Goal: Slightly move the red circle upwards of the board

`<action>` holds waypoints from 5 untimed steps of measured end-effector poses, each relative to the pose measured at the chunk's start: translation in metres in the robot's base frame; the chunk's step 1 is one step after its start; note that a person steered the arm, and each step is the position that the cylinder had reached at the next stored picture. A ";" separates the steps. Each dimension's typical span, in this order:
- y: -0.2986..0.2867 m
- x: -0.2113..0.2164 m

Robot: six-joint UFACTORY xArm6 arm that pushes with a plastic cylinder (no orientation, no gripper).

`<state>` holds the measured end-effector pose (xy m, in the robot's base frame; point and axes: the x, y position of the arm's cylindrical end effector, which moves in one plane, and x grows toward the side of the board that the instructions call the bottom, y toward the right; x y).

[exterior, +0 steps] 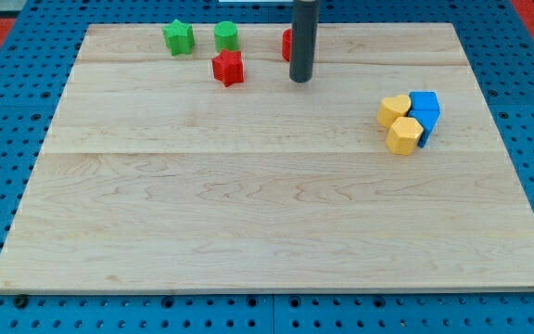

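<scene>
The red circle (286,44) sits near the view's top edge of the wooden board (267,204), mostly hidden behind my rod; only its left edge shows. My tip (300,80) rests on the board just below and slightly right of the red circle. A red star (228,68) lies to the left of my tip.
A green star (179,37) and a green circle (226,36) sit at the view's top left. At the right, a yellow heart (393,109), a yellow hexagon (403,135) and two blue blocks (425,109) are clustered together. Blue pegboard surrounds the board.
</scene>
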<state>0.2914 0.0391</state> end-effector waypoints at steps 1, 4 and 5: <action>0.003 -0.022; 0.078 -0.028; 0.189 0.011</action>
